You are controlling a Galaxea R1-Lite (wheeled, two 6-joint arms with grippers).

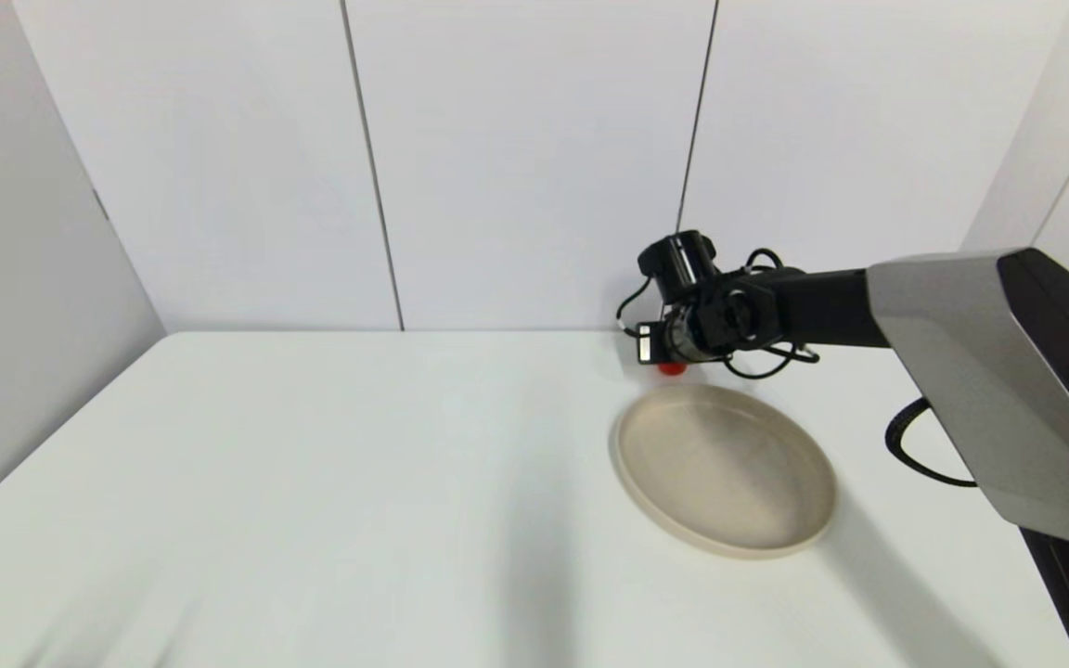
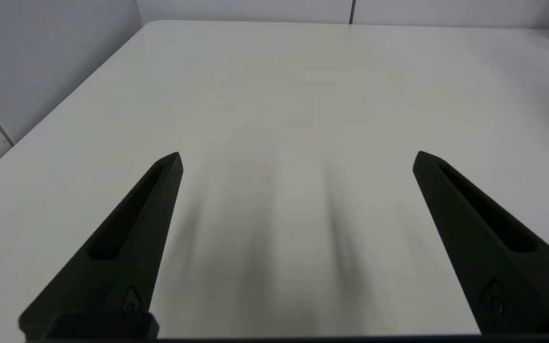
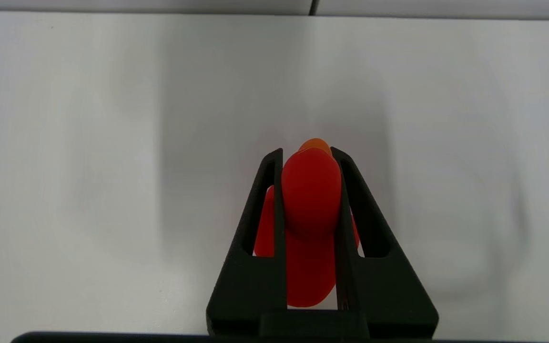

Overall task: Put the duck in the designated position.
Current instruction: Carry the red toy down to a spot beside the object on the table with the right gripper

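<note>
Bright, even light; soft streaked shadows.

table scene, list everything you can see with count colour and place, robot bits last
duck: one, red with an orange tip at the front, clamped between the right end effector's fingers, at the far side of the table just behind the plate
plate: one, beige, right half of the table, nothing on it
table: one, white, runs from the near edge to the wall panels
wall panels: several, white with dark seams, behind and beside the table
right end effector: one, black, reaching in from the right to beyond the plate's far rim, shut on the duck
left end effector: one, black, open over bare table, nothing between its fingers
</note>
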